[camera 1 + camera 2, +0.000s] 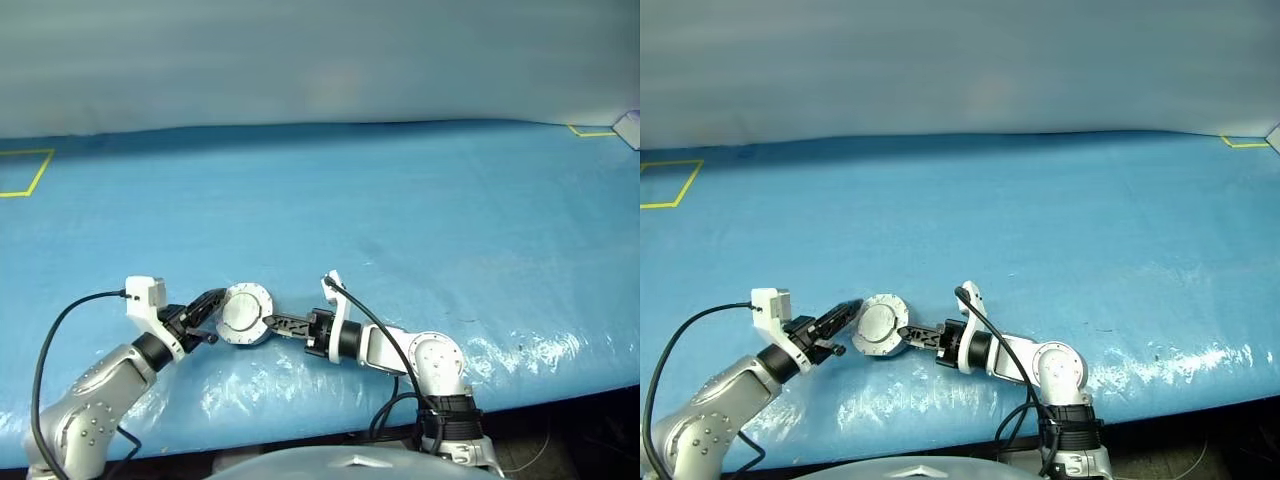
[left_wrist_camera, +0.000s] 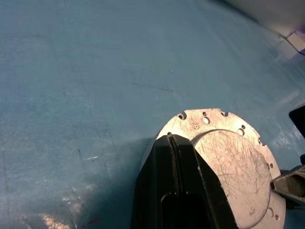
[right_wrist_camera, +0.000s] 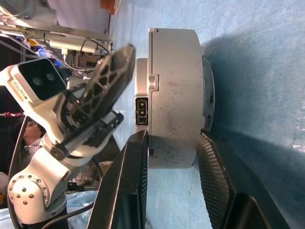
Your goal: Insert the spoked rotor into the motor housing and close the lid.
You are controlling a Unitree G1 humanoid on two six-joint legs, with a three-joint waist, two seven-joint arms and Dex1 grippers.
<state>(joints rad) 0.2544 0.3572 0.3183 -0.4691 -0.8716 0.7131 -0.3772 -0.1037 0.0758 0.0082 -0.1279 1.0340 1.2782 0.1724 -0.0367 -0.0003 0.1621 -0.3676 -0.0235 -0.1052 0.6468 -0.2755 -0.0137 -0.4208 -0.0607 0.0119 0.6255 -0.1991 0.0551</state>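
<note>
While both arms meet low over the blue table (image 1: 420,220), the closed motor (image 1: 245,314) sits between them, near the table's front edge. It is a round grey metal drum, its plain light-grey face with small holes round the rim turned up toward the head camera. With the lid (image 2: 233,162) shut on the housing (image 3: 174,90), the rotor cannot be seen.

The right gripper (image 1: 275,324) reaches in from the right, pointing left, and its two black fingers (image 3: 217,186) are clamped on the drum: the right wrist view shows one finger pressed on each flat face, the grey side wall and a small connector socket between them.

The left gripper (image 1: 207,305) comes in from the left with its fingers pressed together, nothing between them. Its tip lies against the drum's left edge; in the left wrist view the joined fingers (image 2: 178,191) cover part of the scratched grey face.

Yellow tape marks (image 1: 28,172) lie at the far left and far right corners of the table.
</note>
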